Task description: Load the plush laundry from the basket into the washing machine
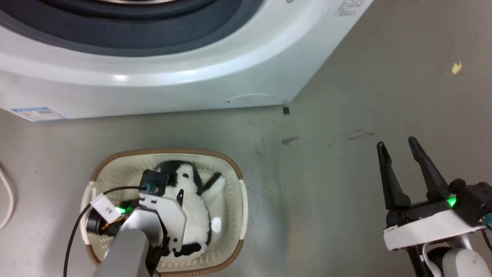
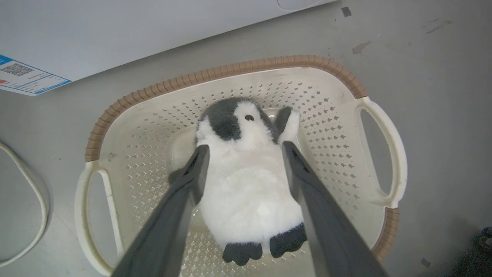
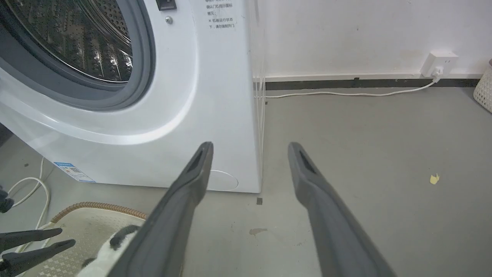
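The plush laundry (image 2: 250,192), a black-and-white penguin toy, lies belly up in the basket (image 2: 230,69) with its head toward the washing machine (image 1: 153,84). My left gripper (image 2: 246,148) reaches down into the basket, open, one finger along each side of the toy's white belly. In the head view my left wrist covers part of the toy (image 1: 192,207) and of the brown-rimmed basket (image 1: 169,152). My right gripper (image 1: 398,144) hovers open and empty over bare floor to the right. The right wrist view shows the steel drum (image 3: 77,38) through the uncovered opening.
The basket stands on grey floor just in front of the washer's lower panel (image 2: 115,30). A white cable (image 1: 7,200) loops on the floor at the left. Another cable (image 3: 346,93) runs along the wall to a socket (image 3: 438,61). A yellow scrap (image 1: 456,68) lies far right.
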You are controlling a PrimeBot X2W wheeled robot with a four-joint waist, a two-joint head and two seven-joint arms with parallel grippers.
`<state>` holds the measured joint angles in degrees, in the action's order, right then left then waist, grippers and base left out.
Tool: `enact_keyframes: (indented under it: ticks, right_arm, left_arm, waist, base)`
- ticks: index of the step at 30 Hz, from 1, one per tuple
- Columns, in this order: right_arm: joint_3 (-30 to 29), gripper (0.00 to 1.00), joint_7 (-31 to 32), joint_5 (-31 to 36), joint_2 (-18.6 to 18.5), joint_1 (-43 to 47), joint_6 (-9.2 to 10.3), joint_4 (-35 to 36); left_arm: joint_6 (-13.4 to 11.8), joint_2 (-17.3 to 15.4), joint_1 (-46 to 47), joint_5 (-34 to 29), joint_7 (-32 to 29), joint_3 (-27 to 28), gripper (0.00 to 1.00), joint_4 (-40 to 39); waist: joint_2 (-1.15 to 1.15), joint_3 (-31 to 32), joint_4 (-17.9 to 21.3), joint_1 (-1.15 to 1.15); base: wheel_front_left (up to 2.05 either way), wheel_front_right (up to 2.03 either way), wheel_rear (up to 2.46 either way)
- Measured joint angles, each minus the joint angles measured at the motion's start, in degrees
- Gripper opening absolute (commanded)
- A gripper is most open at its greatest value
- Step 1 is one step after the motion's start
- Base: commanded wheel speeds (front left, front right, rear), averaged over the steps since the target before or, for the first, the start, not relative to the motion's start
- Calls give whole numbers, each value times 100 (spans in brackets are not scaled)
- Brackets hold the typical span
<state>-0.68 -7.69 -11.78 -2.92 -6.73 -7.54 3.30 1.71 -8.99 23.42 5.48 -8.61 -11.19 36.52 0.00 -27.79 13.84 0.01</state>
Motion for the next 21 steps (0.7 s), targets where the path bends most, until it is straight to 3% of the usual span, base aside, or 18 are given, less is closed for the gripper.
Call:
enact_keyframes:
  ticks: [21]
  right_arm:
    - [-56, 100, -240, -422, 0, -143, 0, 199]
  left_arm:
    - [-110, -298, 1111, 132, -911, -483, 100, 1380]
  waist:
    - [0, -1118, 355, 0]
  base:
    - [0, 0, 0]
